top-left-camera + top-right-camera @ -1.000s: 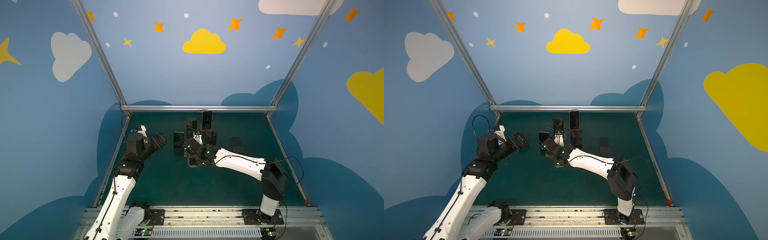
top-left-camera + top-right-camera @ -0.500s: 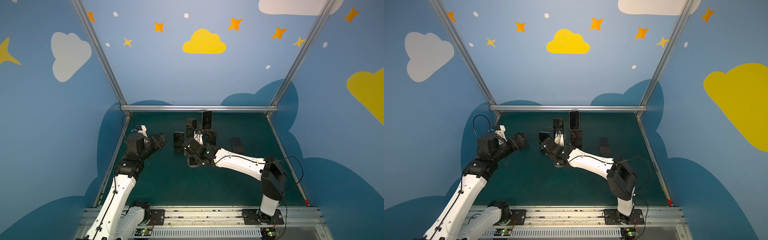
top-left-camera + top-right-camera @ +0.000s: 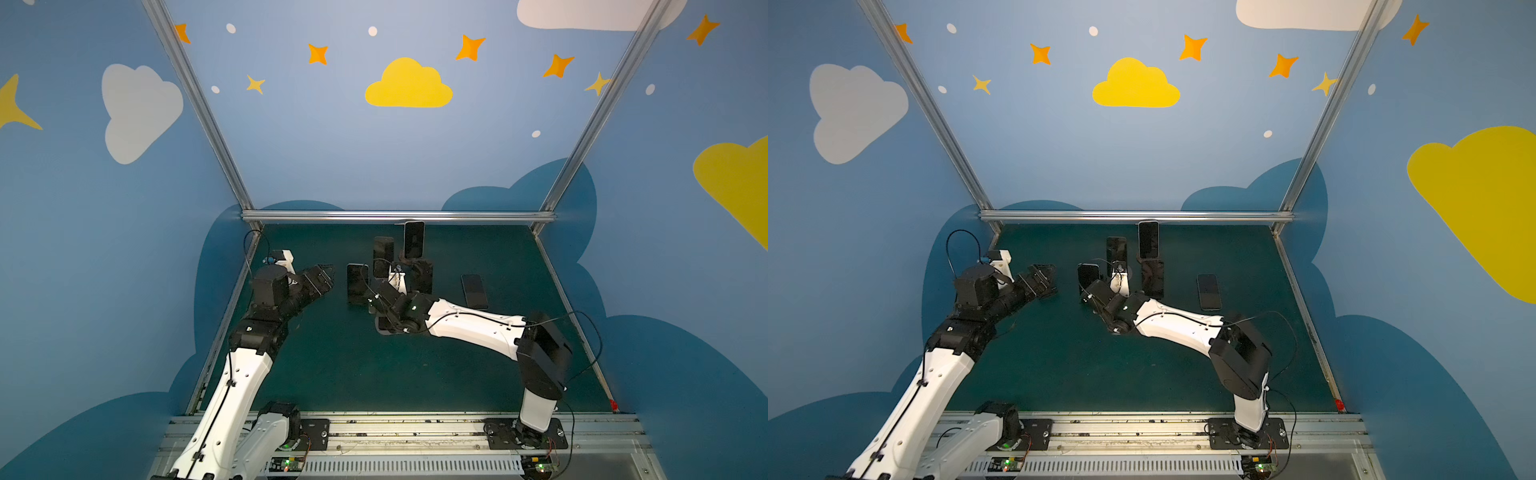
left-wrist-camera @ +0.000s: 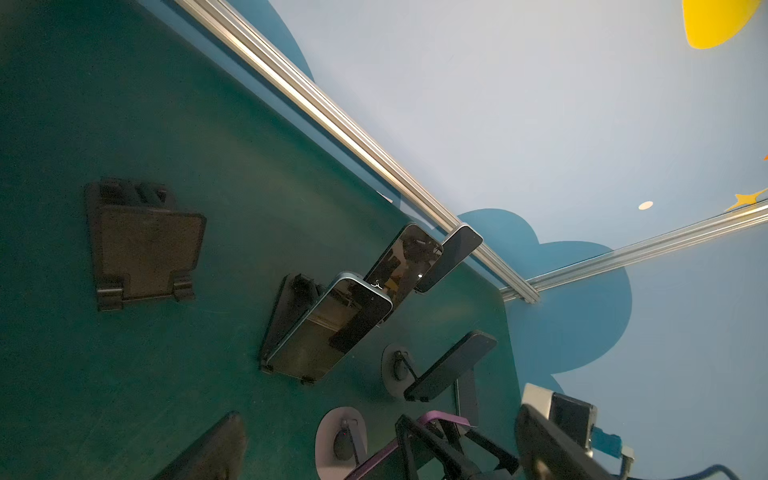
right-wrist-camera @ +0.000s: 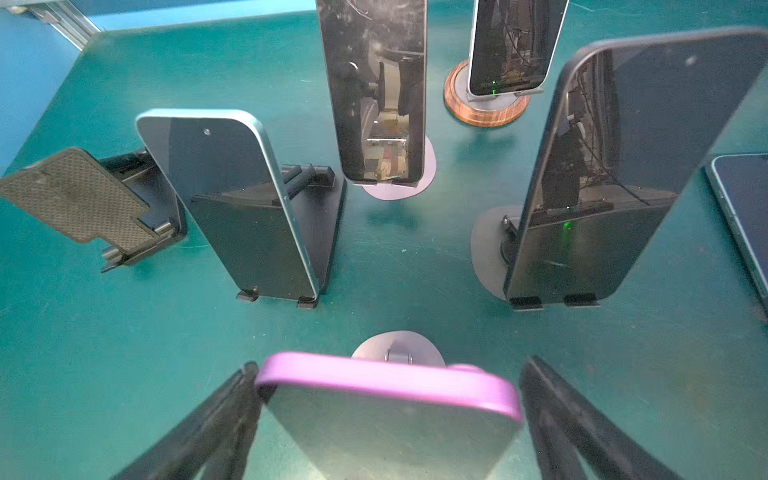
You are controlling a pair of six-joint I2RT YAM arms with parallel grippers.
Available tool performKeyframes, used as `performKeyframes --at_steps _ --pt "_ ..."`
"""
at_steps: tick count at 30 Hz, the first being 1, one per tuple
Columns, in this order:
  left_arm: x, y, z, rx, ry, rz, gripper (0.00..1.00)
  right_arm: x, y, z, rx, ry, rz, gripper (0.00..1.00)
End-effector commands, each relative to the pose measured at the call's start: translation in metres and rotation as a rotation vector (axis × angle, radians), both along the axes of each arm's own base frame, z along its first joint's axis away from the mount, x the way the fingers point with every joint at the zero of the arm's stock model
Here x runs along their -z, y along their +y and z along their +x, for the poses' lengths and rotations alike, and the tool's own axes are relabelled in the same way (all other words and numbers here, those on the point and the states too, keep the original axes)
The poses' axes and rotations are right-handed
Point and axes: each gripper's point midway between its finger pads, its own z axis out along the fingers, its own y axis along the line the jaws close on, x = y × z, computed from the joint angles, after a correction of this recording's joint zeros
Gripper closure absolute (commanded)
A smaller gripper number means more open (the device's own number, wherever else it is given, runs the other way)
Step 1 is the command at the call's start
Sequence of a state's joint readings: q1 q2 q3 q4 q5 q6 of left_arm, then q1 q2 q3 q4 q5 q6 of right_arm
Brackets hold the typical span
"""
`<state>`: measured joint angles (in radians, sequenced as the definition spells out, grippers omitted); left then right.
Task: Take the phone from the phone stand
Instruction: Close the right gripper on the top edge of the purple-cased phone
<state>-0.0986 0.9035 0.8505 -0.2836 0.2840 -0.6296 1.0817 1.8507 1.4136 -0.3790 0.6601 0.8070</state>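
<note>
Matte dark-green tabletop. I log the left jaws spread, empty, well apart from the phones. Right jaws flank glossy lilac-edged slab phone, upright at round grey disc stand; clenched or not, I cannot tell.

Glossy phone screen, woodgrain stand base

Dim even light, soft shadows, edge distortion, blurred near foreground

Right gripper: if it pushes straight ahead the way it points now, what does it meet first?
The purple-cased phone: it sits between the right gripper's open jaws. Just beyond is its round grey stand base; depth there is unclear.
</note>
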Motion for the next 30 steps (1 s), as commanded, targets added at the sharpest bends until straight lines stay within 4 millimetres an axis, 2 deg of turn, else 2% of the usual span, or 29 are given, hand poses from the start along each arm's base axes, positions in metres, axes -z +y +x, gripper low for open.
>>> performKeyframes --at_steps 1,9,18,30 --pt "0.0047 -0.0028 0.0004 0.012 0.005 -0.009 0.00 0.0083 0.0005 0.0031 0.016 -0.009 -0.008 0.04" --pt "0.0047 -0.0036 0.0004 0.015 0.004 -0.015 0.00 0.0098 0.0013 0.0058 0.029 -0.019 -0.015 0.09" --pt "0.0046 -0.0037 0.0008 0.016 0.004 -0.015 0.00 0.0121 0.0040 0.0058 0.015 -0.023 -0.012 0.21" --pt "0.0070 -0.0040 0.0015 0.018 0.011 -0.012 0.00 0.0176 0.0012 0.0059 0.017 -0.025 -0.022 0.26"
